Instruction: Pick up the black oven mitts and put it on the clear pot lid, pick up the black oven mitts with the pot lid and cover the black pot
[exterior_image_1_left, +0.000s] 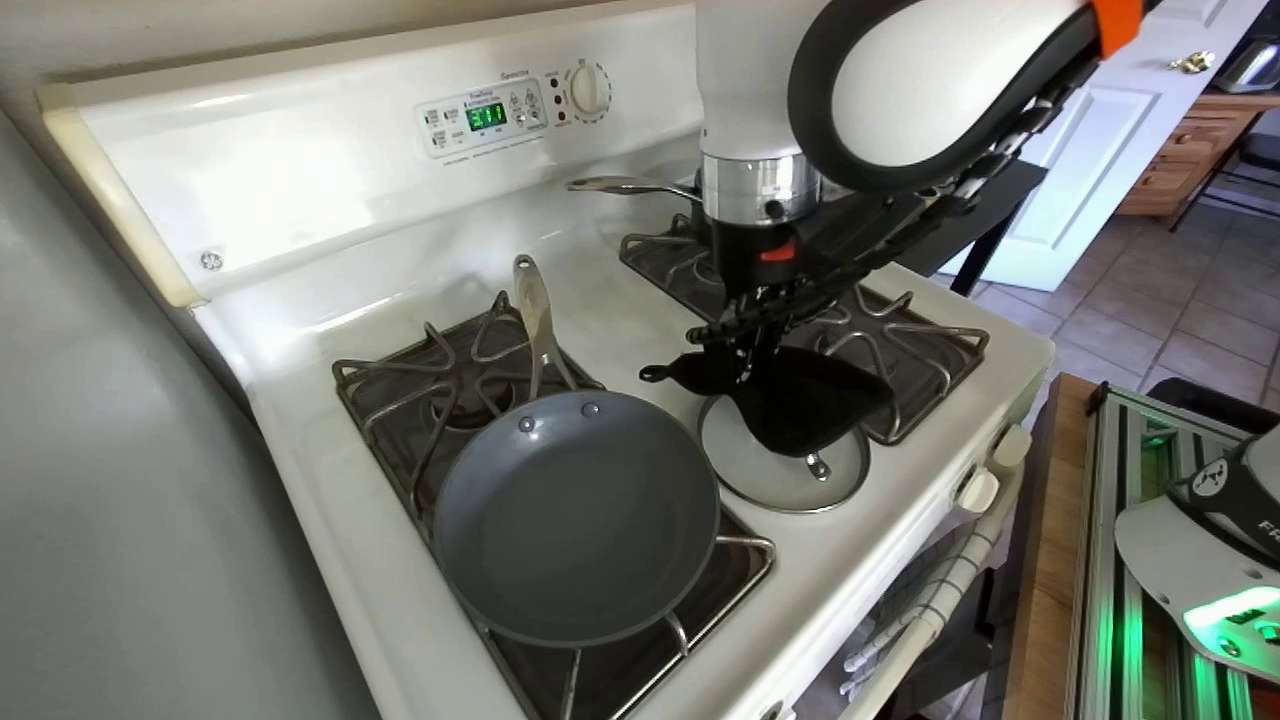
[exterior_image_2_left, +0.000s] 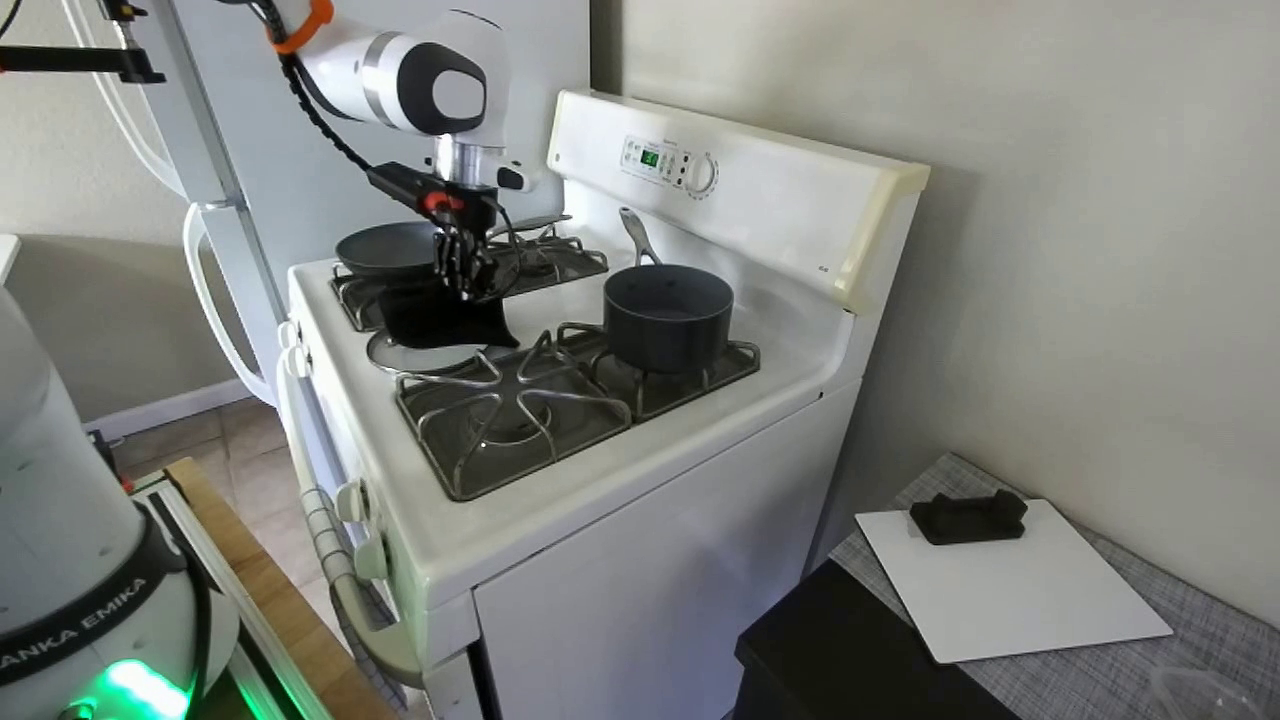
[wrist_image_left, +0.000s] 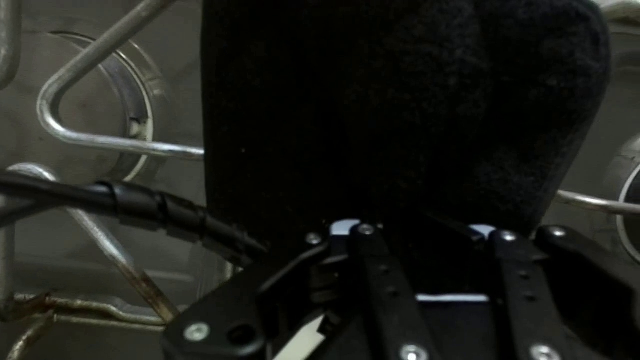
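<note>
Gathered in my gripper (exterior_image_1_left: 745, 362), the black oven mitts (exterior_image_1_left: 812, 405) hang as one floppy black pad. The jaws are shut on the cloth. Directly below lies the clear pot lid (exterior_image_1_left: 745, 465) on the white stovetop, partly covered from view by the cloth; its silver handle (exterior_image_1_left: 818, 466) peeks out by the pad's lower edge. Whether cloth and lid touch, I cannot tell. The black pot (exterior_image_2_left: 665, 325) sits uncovered on a back burner in an exterior view. In the wrist view the mitts (wrist_image_left: 390, 110) fill the middle and the fingertips are lost in the dark cloth.
A wide grey frying pan (exterior_image_1_left: 580, 520) rests on a front burner beside the lid, its handle pointing to the backsplash. Raised metal grates (exterior_image_2_left: 510, 410) stand on the lid's other side, in front of the pot. The stove's control panel (exterior_image_2_left: 670, 165) rises behind.
</note>
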